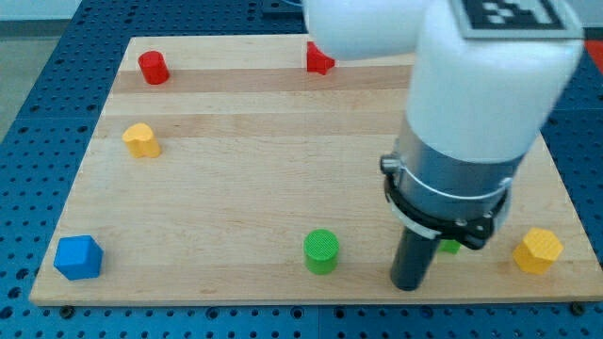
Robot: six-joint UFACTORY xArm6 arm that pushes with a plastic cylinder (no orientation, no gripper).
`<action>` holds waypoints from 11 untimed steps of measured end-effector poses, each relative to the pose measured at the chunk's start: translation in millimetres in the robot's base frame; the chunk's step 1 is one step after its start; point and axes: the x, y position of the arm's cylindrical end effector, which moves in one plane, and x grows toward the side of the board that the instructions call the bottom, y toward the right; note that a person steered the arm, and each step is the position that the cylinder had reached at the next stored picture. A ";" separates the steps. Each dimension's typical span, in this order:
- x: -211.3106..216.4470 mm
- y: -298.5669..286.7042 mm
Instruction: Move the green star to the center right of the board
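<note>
Wooden counter (283, 160) on a blue pegboard, and the green star (450, 247) is barely a sliver behind my rod near the bottom right. My tip (409, 284) sits just left of it; no fingers here, just a bare rod. The risk as I see it: the star skids into the yellow block (538, 250) or off the near edge. Upward there's open room.

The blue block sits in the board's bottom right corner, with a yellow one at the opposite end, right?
Not quite. The camera view shows the blue block in the board's bottom left corner; a yellow block sits at the opposite end, near the bottom right.
</note>
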 end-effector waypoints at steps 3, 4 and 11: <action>-45.7 62.1; -54.6 62.4; -185.8 18.0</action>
